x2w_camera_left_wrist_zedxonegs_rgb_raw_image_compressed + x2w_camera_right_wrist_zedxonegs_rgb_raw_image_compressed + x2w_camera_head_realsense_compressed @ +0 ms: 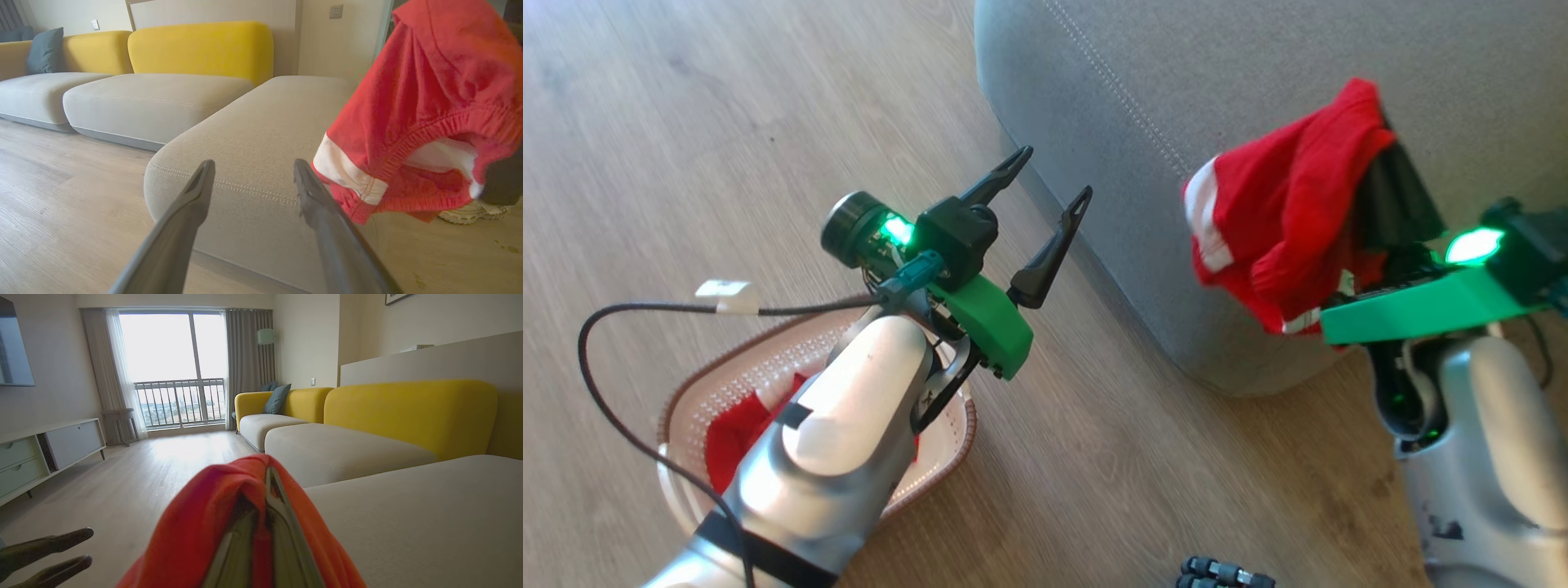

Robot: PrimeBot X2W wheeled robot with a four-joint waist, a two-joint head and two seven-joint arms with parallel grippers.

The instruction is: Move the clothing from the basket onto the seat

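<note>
My right gripper [1390, 163] is shut on a red garment with white trim [1282, 220], which hangs over the rounded corner of the grey seat [1143, 73]. In the right wrist view the red fabric [204, 522] wraps the closed fingers [282, 522] just above the seat [408, 514]. My left gripper [1054, 175] is open and holds nothing, pointing at the seat's corner [253, 134], with the hanging garment [416, 102] to its right. The basket [686, 384] stands on the floor under my left forearm, and more red clothing [731, 445] lies inside it.
A black cable [605, 327] loops over the wood floor left of the basket. A small black object [1225, 574] lies at the bottom edge. Further grey cushions with yellow backs [200, 45] stretch away, a low cabinet [49, 449] lines the left wall, and a shoe [474, 213] sits on the floor.
</note>
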